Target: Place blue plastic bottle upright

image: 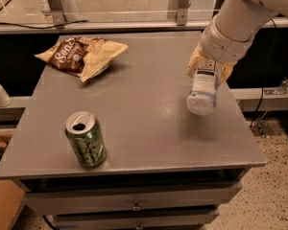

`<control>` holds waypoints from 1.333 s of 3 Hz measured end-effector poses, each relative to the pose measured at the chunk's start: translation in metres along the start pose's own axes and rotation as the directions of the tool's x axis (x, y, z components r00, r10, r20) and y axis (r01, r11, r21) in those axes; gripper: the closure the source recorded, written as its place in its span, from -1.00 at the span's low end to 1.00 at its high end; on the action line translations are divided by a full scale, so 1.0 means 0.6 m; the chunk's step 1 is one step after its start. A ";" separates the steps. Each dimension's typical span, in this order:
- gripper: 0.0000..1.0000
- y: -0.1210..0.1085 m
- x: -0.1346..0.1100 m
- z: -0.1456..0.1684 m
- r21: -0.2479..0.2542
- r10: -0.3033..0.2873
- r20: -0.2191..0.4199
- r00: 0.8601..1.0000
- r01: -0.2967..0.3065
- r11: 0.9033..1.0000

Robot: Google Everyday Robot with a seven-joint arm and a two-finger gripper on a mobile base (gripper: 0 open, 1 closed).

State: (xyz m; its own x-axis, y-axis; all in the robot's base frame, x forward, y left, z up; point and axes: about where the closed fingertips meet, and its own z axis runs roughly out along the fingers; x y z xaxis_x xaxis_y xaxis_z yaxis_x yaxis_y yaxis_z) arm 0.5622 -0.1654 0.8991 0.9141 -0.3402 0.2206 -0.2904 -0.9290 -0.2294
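Observation:
The blue plastic bottle (203,91), clear with a white and pale-blue label, hangs tilted in the air over the right side of the grey table (144,109), its base end toward the camera. My gripper (207,66), with yellowish fingers at the end of the white arm coming in from the upper right, is shut on the bottle's upper part. The bottle's cap is hidden behind the gripper. The bottle is clear of the tabletop, with its shadow below it.
A green soda can (85,139) stands upright near the table's front left. A brown and yellow chip bag (82,54) lies at the back left. Drawers sit under the tabletop; a rail runs behind the table.

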 end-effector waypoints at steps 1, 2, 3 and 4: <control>1.00 0.000 0.000 0.000 -0.001 0.008 0.000 1.000 -0.008 1.000; 1.00 -0.004 -0.007 -0.013 0.047 -0.035 -0.037 0.999 0.037 0.998; 1.00 -0.020 -0.011 -0.042 0.148 -0.110 -0.121 0.987 0.127 0.981; 1.00 -0.041 -0.006 -0.074 0.239 -0.168 -0.232 0.958 0.224 0.945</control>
State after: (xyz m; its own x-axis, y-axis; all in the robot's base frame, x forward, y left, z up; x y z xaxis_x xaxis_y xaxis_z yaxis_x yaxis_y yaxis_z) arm 0.5534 -0.1477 0.9459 0.8591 -0.2034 0.4697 -0.0020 -0.9190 -0.3943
